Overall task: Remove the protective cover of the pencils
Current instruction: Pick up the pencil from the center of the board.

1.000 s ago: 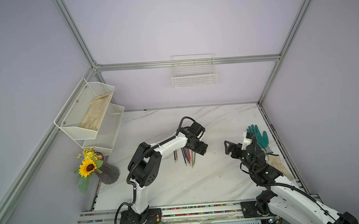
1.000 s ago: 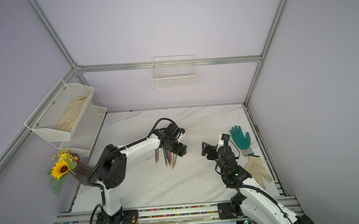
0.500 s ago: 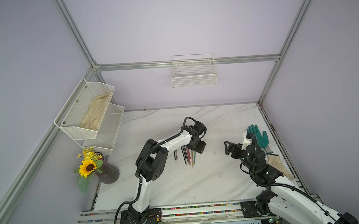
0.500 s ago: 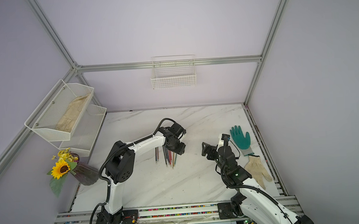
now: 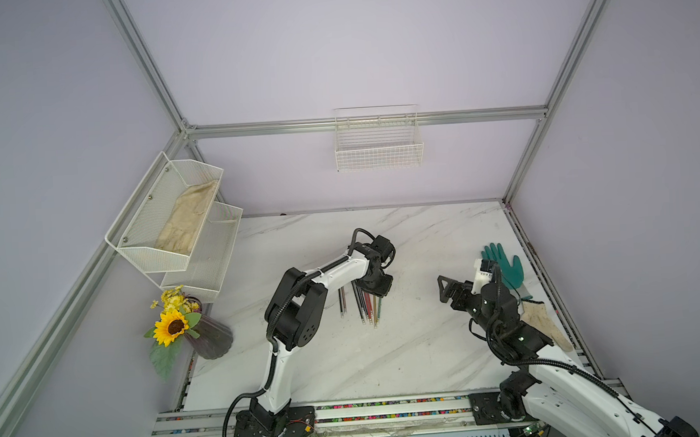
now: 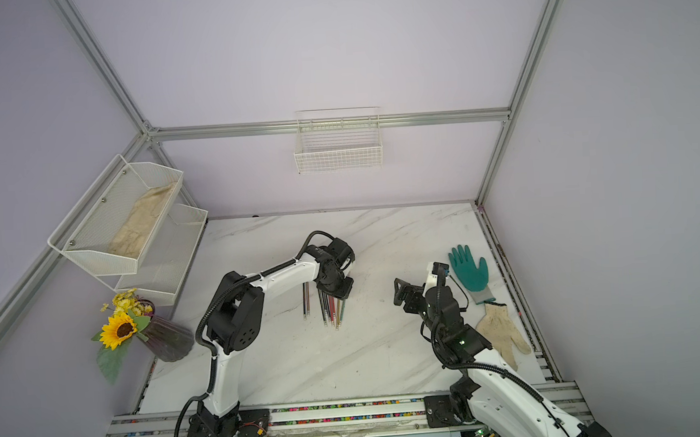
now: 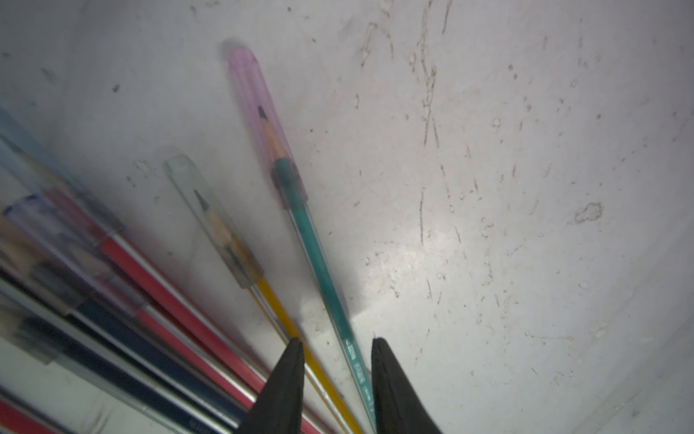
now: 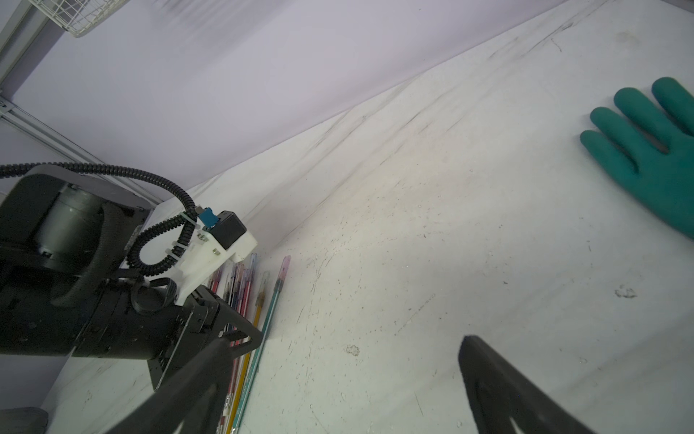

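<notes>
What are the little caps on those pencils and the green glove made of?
The caps look like thin, translucent, tinted plastic: the pencils show through them. The green glove is probably rubber-coated: matte, smooth, with a grey fabric-like cuff.

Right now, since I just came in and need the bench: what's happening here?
The left claw is down over the pencils lying on the marble table, its fingers narrowly parted, straddling the green pencil and yellow pencil. Their see-through caps are still on. The right claw hangs open, apart, near the green glove.
</notes>
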